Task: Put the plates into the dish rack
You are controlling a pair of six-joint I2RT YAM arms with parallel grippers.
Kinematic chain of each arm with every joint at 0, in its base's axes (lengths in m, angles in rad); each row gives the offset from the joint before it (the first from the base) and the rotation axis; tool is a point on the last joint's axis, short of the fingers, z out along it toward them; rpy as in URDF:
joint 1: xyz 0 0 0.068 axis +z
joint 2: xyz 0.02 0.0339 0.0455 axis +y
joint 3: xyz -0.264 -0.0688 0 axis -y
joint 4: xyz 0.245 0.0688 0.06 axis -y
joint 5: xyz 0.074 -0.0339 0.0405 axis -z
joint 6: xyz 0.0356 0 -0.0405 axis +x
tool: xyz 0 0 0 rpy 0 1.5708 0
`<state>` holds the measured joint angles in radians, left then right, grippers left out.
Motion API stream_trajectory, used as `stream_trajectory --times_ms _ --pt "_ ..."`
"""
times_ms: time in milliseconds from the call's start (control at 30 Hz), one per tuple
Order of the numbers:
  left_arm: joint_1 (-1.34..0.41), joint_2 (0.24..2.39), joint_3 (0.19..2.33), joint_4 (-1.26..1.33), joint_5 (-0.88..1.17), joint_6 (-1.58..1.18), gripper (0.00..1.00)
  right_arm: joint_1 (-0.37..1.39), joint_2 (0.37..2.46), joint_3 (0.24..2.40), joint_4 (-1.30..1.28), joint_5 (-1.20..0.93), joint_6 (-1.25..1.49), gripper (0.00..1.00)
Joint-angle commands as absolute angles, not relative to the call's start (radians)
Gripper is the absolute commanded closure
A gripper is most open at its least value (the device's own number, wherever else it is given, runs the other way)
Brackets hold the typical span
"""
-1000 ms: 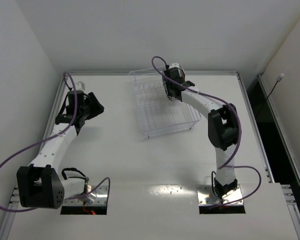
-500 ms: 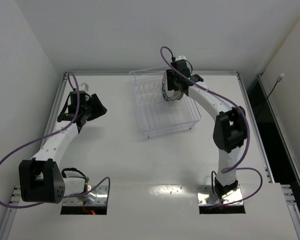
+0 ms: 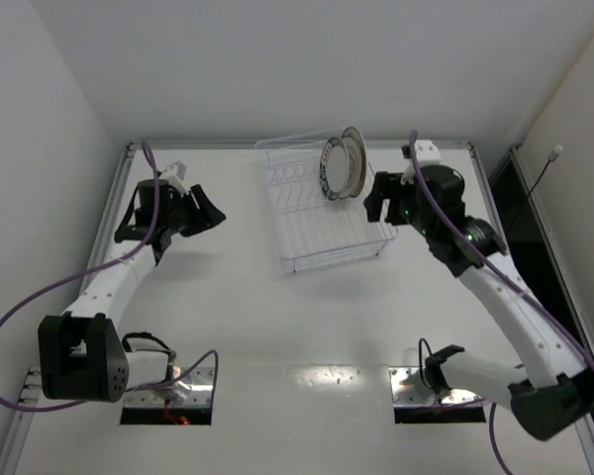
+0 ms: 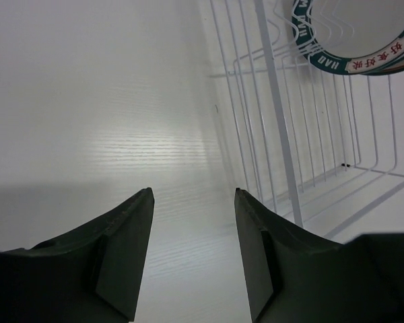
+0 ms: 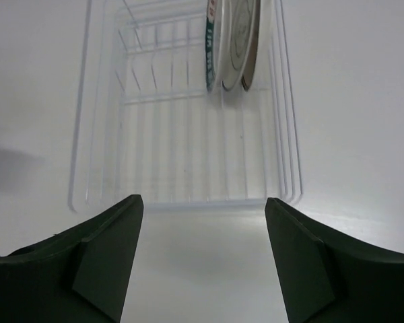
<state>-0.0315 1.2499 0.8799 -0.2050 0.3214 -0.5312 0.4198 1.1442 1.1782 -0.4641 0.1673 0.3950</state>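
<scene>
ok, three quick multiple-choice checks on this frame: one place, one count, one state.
1. Where are the plates in the dish rack? A) flat on its floor B) upright at its far end C) upright at its near end
2. How many plates show in the right wrist view? A) one B) two C) three
3. The right fingers are: A) shut on a plate B) open, empty C) shut, empty
Answers: 1 B, standing on edge in the far slots; 2 C, three edges side by side; 3 B, wide gap, nothing between.
</scene>
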Motion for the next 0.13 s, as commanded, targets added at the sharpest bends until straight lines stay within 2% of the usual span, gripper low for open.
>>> stream_trajectory --times_ms 0,100 --pt "-0.028 1.244 0.874 -0.147 0.377 -0.525 0.52 0.414 1.020 1.074 -0.526 0.175 0.436 0.30" --pt "-0.028 1.244 0.865 -0.138 0.388 -0.525 0.52 0.414 0.934 1.043 -0.589 0.219 0.436 0.30"
